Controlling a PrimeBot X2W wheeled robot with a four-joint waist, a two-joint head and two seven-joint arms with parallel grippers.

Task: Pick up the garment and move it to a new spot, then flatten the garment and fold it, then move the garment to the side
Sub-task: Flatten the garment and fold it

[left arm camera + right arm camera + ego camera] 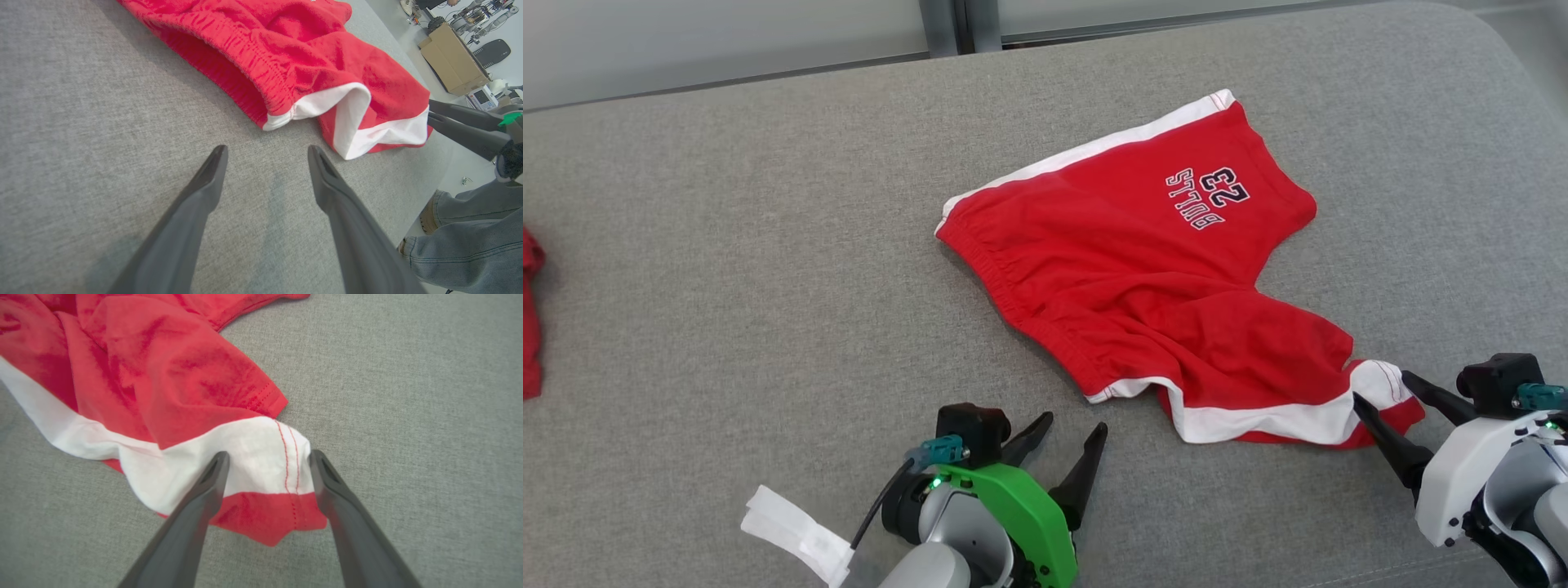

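Observation:
The garment (1152,269) is a pair of red shorts with white side stripes and "BULLS 23" printed on one leg. It lies crumpled on the grey cushion (768,245), right of centre. My left gripper (1068,429) stands open on bare fabric, a short way from the waistband corner (282,118). My right gripper (1382,390) is open, its fingers straddling the white-striped hem corner (265,465) of the near leg, one finger on each side of the cloth. The other leg lies flat farther back.
Another red cloth (529,318) pokes in at the far left edge. A white tag (796,531) hangs by my left wrist. Beyond the cushion edge are a person's jeans-clad legs (470,241) and a cardboard box (451,59).

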